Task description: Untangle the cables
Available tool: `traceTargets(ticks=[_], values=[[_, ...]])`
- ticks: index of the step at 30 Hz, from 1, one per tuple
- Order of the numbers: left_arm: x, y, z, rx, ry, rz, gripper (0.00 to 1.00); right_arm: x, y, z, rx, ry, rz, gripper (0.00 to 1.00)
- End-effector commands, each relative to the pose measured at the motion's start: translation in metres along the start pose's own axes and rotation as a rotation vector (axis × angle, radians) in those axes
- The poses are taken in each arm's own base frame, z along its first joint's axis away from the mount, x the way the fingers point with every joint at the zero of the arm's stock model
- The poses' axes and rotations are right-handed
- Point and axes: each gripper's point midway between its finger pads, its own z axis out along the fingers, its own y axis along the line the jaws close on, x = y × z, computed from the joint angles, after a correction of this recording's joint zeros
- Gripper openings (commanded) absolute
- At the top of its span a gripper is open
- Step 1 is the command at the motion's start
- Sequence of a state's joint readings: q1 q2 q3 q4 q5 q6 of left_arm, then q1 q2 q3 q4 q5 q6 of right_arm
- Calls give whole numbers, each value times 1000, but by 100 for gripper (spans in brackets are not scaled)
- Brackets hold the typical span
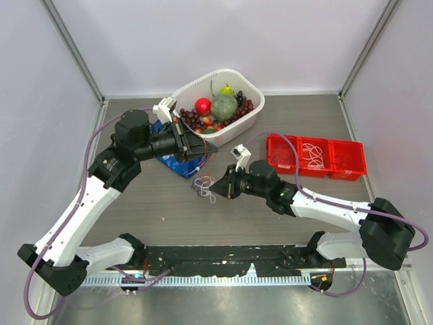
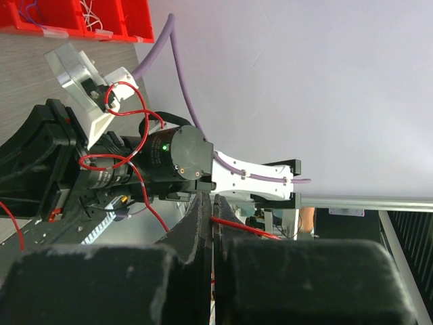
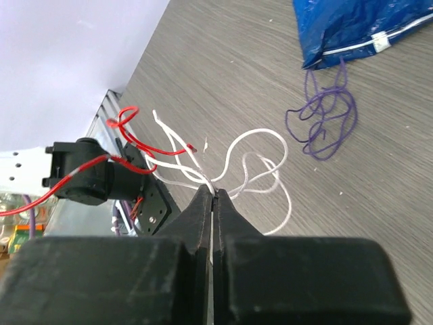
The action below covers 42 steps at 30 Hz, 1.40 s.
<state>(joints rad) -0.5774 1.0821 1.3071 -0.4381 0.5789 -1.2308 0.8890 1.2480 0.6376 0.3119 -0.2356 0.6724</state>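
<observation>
- State, right gripper (image 3: 214, 194): jaws closed on the white cables (image 3: 260, 159) where several strands cross; their loops fan out over the table (image 3: 237, 68).
- State, left gripper (image 2: 211, 203): jaws closed, raised above the blue bag (image 1: 177, 165). A red cable (image 2: 245, 231) runs out from between the fingers, so it appears to be gripped.
- Location: the cables (image 1: 203, 186) lie as a small bunch mid-table, just at the right gripper's tip. The purple cable (image 3: 326, 125) lies apart from the white loops, near the bag's edge.
- Step in hand, as judged: separate the red strand from the white ones by drawing the two grippers apart.
- Pull slowly and along the strand's own line; a sideways tug is likely to tighten a crossing into a knot.
- Hold the white strands low against the table so that the bunch does not lift as one.
- Watch the red loops near the white ends; if they drag white strands along, stop and regrip closer to the crossing.
- Avoid sweeping the purple cable back into the bunch.
</observation>
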Motion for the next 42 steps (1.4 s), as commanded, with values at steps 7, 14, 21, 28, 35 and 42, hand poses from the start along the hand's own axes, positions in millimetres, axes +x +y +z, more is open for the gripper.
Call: traceTargets(ticks=[7, 14, 21, 28, 35, 42], values=[[-16, -106, -45, 288, -151, 275, 0, 4, -59, -10, 327, -15, 15, 1], [-18, -174, -97, 494, -331, 550, 0, 21, -115, -48, 650, 32, 2, 1], [-15, -214, -146, 595, -510, 740, 0, 26, -144, -82, 844, 42, -38, 1], [-15, -221, -159, 589, -552, 774, 0, 21, -144, -93, 880, 73, -86, 1], [-59, -115, -121, 169, -624, 408, 0, 3, -107, -88, 760, 158, -151, 64], [-41, -10, -69, -103, -432, 86, 0, -39, -48, -86, 586, 160, -230, 80]])
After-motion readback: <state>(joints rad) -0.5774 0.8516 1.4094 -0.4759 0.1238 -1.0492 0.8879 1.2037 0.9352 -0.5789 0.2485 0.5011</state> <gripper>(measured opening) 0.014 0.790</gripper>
